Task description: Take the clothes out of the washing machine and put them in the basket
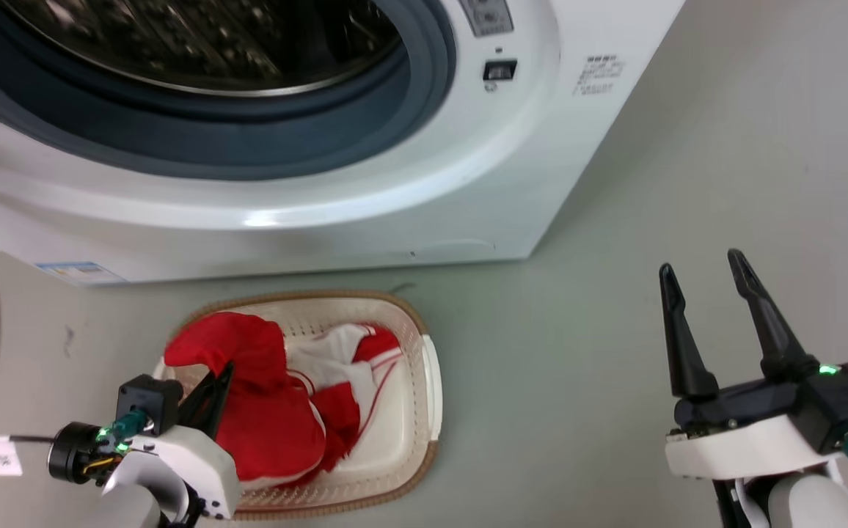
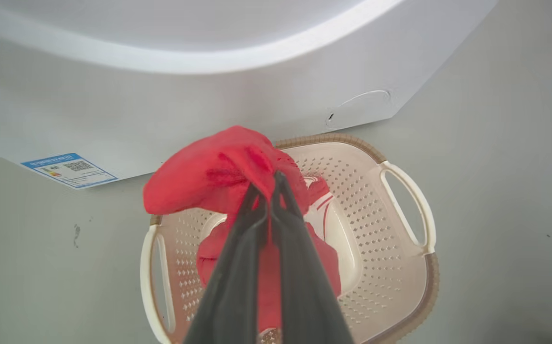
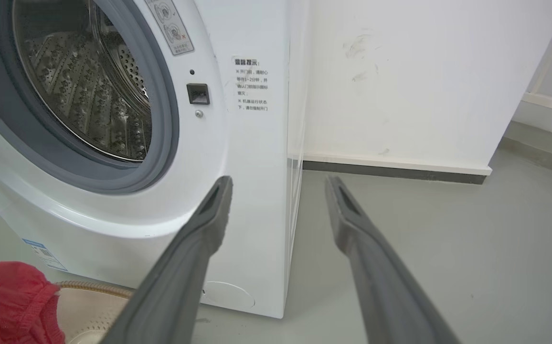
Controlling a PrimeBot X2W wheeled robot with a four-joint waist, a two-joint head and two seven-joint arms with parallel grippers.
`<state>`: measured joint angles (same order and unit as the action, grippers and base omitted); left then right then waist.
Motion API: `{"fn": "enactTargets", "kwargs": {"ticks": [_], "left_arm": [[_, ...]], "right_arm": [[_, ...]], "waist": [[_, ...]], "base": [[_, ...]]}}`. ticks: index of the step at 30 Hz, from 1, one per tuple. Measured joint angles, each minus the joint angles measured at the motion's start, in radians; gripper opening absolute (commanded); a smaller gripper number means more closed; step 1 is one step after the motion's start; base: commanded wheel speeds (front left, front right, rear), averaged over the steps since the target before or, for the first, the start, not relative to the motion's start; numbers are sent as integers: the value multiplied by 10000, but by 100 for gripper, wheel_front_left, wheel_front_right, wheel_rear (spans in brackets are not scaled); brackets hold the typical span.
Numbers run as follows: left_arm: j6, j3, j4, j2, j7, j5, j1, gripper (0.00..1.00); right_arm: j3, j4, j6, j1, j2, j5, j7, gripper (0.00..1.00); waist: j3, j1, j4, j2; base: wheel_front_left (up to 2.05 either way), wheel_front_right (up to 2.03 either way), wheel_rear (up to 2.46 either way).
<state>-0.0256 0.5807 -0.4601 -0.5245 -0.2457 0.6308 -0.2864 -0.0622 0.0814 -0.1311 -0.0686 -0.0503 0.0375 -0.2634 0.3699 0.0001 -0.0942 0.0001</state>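
red clothes [image 1: 270, 425]: in basket [image 1: 430, 381], one fold raised above its rim, pinched by closed left gripper [image 2: 266, 184], likely awaiting release.
right gripper [image 1: 701, 262]: fingers apart, empty, right of basket.
washing machine [image 1: 468, 183]: behind basket, drum [image 3: 90, 95] apparently emptied.

A smooth, pale grey-green floor [image 1: 688, 183] meets a white wall [image 3: 400, 71], faintly scuffed, with a dark strip [image 3: 400, 172] running along its base.

Bright even light, soft glare on the washing machine [image 1: 306, 213], slight blur.
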Motion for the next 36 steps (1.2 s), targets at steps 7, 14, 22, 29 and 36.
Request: {"fn": "enactTargets", "kwargs": {"ticks": [7,14,22,29,36], "left_arm": [[652,280,-2452,669,-86,-253,-1240,0],[1141,299,-4631,1191,-132,-278,-2646,0],[1402,623,-6539,1611,-144,-491,-3791,0],[1459,543,-7363,1898,-159,-382,-4417,0],[1490,500,-7480,1979,-173,-401,-4469,100]], "right_arm": [[-13,230,0,-378,0,-113,0,100],[-84,502,0,-611,0,-211,0,100],[-69,736,0,-956,-2,-322,0,100],[-54,982,0,-1155,0,-376,0,100],[-8,805,0,-1170,0,-422,0,100]], "waist": [[1195,1,-234,0],[2405,1,-412,0],[3508,2,-529,0],[4031,1,-573,-1],[3921,0,-436,0]], "base": [[0,0,0],[0,0,0],[0,0,0],[0,0,0],[0,0,0]]}}
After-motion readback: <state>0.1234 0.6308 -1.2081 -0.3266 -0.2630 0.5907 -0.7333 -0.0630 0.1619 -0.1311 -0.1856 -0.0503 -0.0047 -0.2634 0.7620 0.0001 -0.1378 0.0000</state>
